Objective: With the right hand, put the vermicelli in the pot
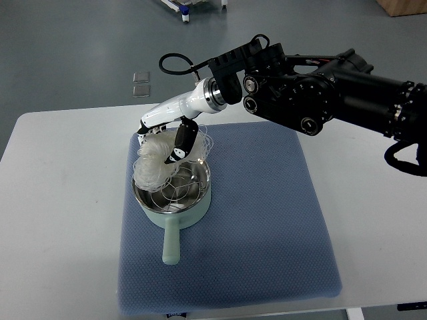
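My fingers (181, 141) curl around a white, stringy vermicelli (152, 163) bundle above the round steel-lined pot (175, 195).

Right hand (168, 137) fingertips partly buried in vermicelli (152, 163). Vermicelli hides the pot (175, 208) far-left rim. Arm cut off at right edge. Worktop (60, 200) cropped left, right and bottom. Two small floor squares (141, 83) too small to identify.
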`<state>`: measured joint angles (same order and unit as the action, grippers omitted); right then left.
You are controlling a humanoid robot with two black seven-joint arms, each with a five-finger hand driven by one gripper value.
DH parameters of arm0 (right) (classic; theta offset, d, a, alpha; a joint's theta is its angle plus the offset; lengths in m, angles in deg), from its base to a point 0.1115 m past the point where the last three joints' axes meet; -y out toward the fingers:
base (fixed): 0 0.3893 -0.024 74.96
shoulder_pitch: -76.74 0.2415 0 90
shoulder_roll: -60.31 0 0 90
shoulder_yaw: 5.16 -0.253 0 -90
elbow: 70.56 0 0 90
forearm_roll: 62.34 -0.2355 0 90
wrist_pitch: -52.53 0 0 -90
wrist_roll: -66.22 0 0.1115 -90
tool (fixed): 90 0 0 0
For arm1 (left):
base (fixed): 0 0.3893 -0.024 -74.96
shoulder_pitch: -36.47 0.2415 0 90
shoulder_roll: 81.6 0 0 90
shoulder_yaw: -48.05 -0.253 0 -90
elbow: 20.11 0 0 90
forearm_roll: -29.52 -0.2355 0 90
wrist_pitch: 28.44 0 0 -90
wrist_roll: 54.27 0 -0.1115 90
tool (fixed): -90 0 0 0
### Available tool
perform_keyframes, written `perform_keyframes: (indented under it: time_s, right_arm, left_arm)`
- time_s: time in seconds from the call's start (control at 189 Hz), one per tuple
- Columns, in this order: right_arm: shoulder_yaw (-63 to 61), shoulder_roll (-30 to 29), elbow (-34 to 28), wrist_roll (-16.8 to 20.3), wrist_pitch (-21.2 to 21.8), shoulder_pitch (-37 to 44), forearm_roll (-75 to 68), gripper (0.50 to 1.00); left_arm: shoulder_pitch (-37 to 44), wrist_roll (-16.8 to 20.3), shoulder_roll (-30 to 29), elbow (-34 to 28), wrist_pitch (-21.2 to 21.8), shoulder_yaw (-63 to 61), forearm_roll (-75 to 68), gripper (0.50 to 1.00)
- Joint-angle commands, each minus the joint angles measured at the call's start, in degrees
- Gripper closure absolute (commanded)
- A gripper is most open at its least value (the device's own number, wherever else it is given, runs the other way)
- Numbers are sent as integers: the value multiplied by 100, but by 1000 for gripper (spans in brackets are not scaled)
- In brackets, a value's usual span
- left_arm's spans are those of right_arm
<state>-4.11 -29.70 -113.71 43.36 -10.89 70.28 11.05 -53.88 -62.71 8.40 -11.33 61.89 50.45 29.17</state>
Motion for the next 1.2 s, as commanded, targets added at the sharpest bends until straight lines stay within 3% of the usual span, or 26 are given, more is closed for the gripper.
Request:
perform_keyframes:
  time_s: [0.0, 0.037, 0.095, 0.174, 0.27, 0.571, 0.798, 0.952, 1.195]
  right_arm:
    - [-26, 1, 0, 1, -31, -66, -9, 789]
    - [-26, 1, 0, 1, -48, -83, -9, 748]
    - [-26, 1, 0, 1, -48, -101, -9, 726]
    - [-26, 1, 0, 1, -48, -118, -9, 640]
    - [-61, 1, 0, -8, -48, -197, -26, 583]
    - [-97, 1, 8, -8, -4, -206, -132, 579]
    - [-606, 9, 79, 27, 312, -171, -905, 579]
    - [-1301, 176, 395, 484, 426, -321, -1608, 579]
    - [-2768, 545, 545, 1126, 330, -1586, -2769, 579]
  left_arm:
    - [-1, 0, 0, 1, 2, -2, 0, 500]
    - [-1, 0, 0, 1, 2, -2, 0, 500]
    - [-1, 0, 0, -8, 2, -2, 0, 500]
    - [-1, 0, 0, 1, 2, 6, 0, 500]
    - [-1, 0, 0, 1, 2, -2, 0, 500]
    - [-1, 0, 0, 1, 2, -2, 0, 500]
    - [-1, 0, 0, 1, 2, -2, 0, 500]
    - [-1, 0, 0, -8, 2, 6, 0, 500]
    - [-1, 0, 0, -8, 2, -2, 0, 500]
